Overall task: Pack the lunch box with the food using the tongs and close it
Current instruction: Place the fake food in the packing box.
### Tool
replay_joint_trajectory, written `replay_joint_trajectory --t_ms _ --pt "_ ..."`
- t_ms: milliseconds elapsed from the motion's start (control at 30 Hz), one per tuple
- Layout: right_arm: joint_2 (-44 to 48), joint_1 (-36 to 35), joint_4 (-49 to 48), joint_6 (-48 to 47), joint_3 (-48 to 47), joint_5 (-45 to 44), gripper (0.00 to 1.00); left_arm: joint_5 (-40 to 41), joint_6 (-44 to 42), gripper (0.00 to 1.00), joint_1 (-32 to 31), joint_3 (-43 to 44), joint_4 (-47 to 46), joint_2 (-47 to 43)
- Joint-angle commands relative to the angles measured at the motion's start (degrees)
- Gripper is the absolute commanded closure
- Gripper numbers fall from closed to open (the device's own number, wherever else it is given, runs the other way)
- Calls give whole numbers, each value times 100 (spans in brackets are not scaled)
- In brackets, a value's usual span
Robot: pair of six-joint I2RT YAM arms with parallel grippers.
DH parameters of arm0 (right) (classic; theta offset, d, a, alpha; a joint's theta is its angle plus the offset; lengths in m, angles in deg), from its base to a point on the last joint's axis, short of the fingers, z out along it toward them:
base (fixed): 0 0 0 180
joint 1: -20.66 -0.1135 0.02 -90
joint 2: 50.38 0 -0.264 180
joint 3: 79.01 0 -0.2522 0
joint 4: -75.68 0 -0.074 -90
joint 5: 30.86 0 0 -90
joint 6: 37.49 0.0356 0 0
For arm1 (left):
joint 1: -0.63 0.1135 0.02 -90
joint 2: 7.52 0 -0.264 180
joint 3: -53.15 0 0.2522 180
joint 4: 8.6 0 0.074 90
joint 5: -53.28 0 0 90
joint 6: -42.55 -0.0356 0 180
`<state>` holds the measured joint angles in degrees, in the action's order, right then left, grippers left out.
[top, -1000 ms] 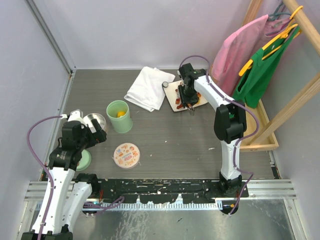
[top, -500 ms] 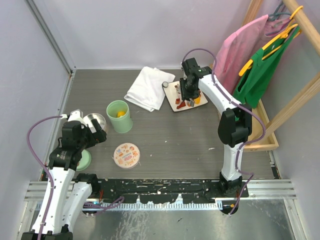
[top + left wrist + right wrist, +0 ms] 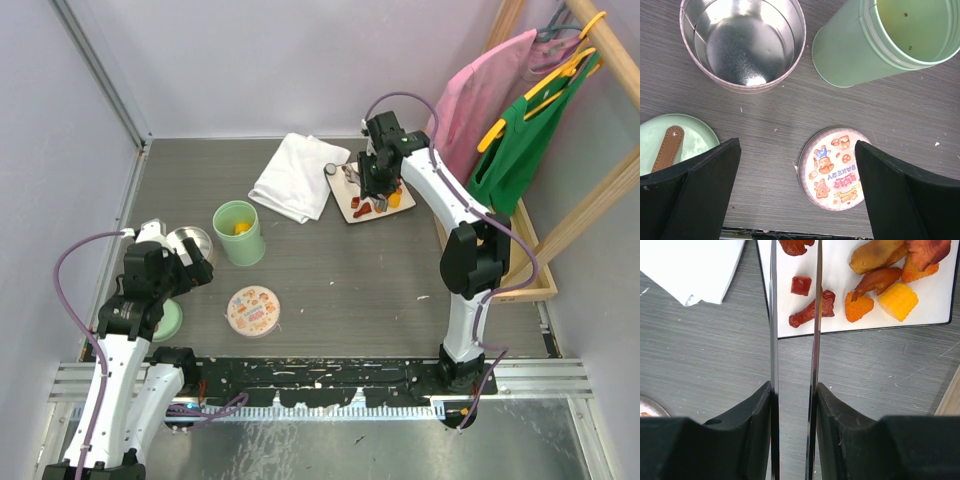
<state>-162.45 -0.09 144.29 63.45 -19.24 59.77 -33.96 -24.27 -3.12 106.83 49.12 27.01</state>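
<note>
My right gripper [image 3: 794, 387] is shut on the tongs [image 3: 815, 315], whose two thin metal arms run up over the left part of the white plate [image 3: 840, 325]. The food [image 3: 859, 306] lies there: orange, red and brown pieces and a yellow corn chunk [image 3: 897, 301]. The tongs' tips are cut off by the top of the right wrist view. The mint-green lunch box [image 3: 239, 232] stands upright and open with a yellow piece [image 3: 241, 228] inside. My left gripper [image 3: 796, 150] hangs open above the table, nothing between its fingers.
A steel bowl [image 3: 742, 45] stands left of the lunch box [image 3: 855, 55]. The mint-green lid with a brown knob [image 3: 670, 145] and a round bear-printed lid [image 3: 837, 167] lie near the front. A white cloth [image 3: 297, 175] lies beside the plate [image 3: 372, 195]. A wooden rack with hanging clothes [image 3: 520, 130] stands at the right.
The right arm has risen, carrying the tongs higher over the plate. The left arm has not moved.
</note>
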Motion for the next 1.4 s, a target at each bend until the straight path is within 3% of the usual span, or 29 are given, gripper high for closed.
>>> replay_joint_trajectory --t_ms 0,1033,1367 --pt "564 19 -208 63 -206 298 68 2 20 2 -21 86 -239 -16" --pt "1164 -119 -561 111 -71 2313 66 72 39 2 -21 86 -221 -41" --pt "1092 -883 -406 -334 -498 2875 64 142 105 2 -21 120 -187 28"
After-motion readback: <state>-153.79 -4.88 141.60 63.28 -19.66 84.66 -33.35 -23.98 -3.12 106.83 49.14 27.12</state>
